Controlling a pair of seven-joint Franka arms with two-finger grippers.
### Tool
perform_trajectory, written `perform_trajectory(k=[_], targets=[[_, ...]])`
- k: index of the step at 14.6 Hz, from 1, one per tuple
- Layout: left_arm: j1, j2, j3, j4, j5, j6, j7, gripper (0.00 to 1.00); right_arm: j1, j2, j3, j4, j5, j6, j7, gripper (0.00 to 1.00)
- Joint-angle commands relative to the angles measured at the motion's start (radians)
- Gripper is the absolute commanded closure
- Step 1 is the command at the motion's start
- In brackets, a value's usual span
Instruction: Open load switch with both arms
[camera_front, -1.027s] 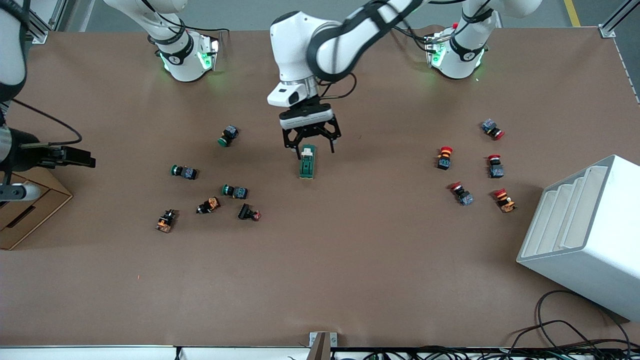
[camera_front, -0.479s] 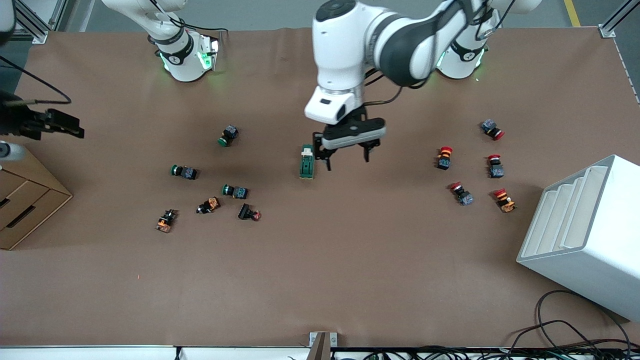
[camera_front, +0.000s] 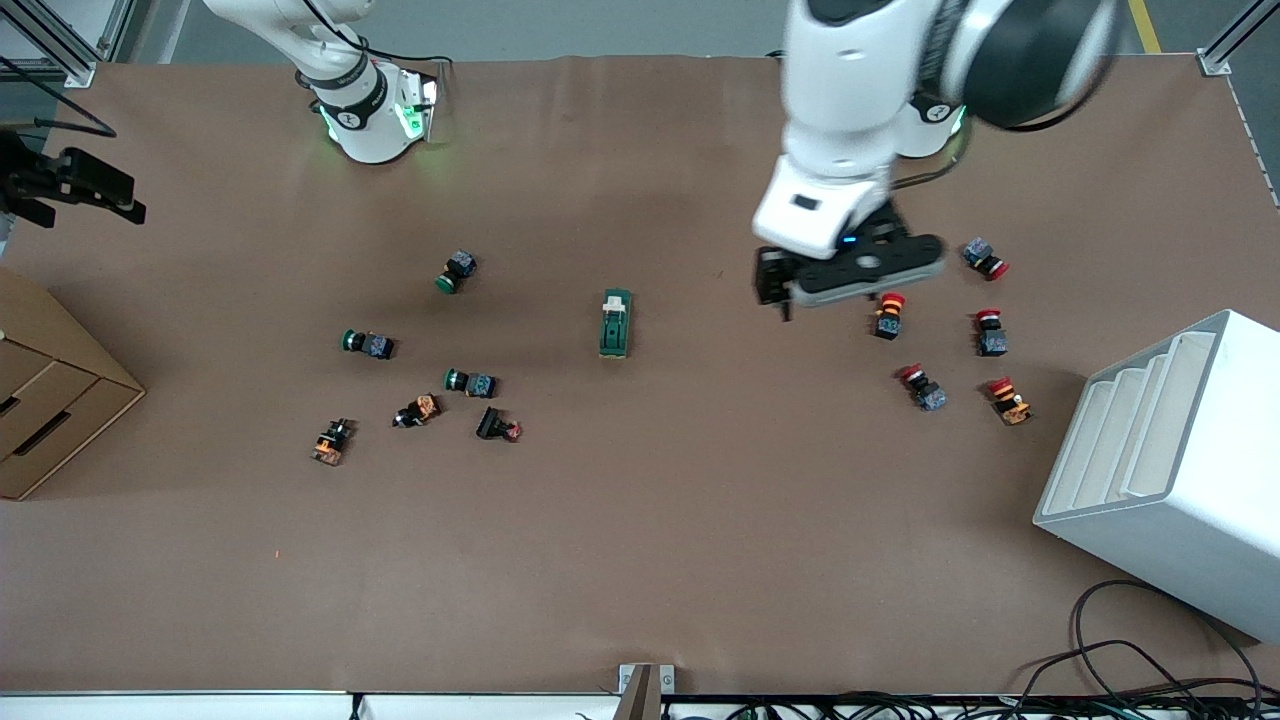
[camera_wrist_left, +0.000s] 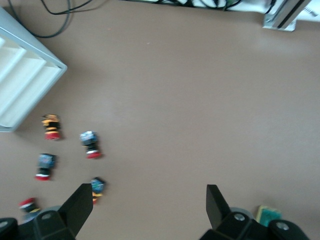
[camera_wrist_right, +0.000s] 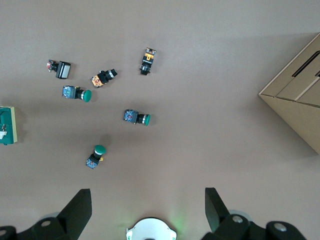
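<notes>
The load switch (camera_front: 614, 323), a dark-green block with a white lever piece at the end toward the robots' bases, lies alone mid-table. It shows at the rim of the left wrist view (camera_wrist_left: 270, 215) and of the right wrist view (camera_wrist_right: 7, 125). My left gripper (camera_front: 830, 295) hangs open and empty (camera_wrist_left: 150, 200) over bare table between the switch and the red-capped buttons. My right gripper (camera_front: 75, 185) is raised high over the right arm's end of the table, open and empty (camera_wrist_right: 148, 205).
Several red-capped buttons (camera_front: 888, 314) lie toward the left arm's end, next to a white slotted rack (camera_front: 1160, 470). Green-capped and orange buttons (camera_front: 468, 382) are scattered toward the right arm's end. A cardboard box (camera_front: 40, 400) sits at that end's edge.
The left gripper has left the load switch, swinging up and away toward the red buttons. The right gripper has drifted toward the bases' side. The switch has stayed put.
</notes>
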Motion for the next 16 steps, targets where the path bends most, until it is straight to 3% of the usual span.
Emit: perform_trajectory(k=[1, 7, 10, 11, 13, 16], targets=[[0.047, 0.000, -0.009, 0.040, -0.039, -0.075, 0.089, 0.00, 0.010, -0.054, -0.008, -0.045, 0.000, 0.019, -0.011, 0.00], [0.212, -0.098, -0.003, 0.040, -0.132, -0.114, 0.358, 0.00, 0.012, -0.052, -0.011, -0.049, 0.014, 0.025, -0.008, 0.00], [0.239, -0.118, 0.006, 0.038, -0.148, -0.114, 0.483, 0.00, 0.010, -0.054, -0.014, -0.049, 0.020, 0.020, -0.008, 0.00], [0.239, -0.143, 0.032, 0.032, -0.154, -0.128, 0.527, 0.00, 0.010, -0.054, -0.016, -0.049, 0.029, 0.019, -0.008, 0.00], [0.172, -0.174, 0.153, 0.024, -0.181, -0.180, 0.624, 0.00, 0.012, -0.055, -0.016, -0.049, 0.034, 0.020, -0.008, 0.00], [0.127, -0.253, 0.275, -0.069, -0.223, -0.184, 0.820, 0.00, 0.013, -0.055, -0.016, -0.049, 0.046, 0.020, -0.008, 0.00]])
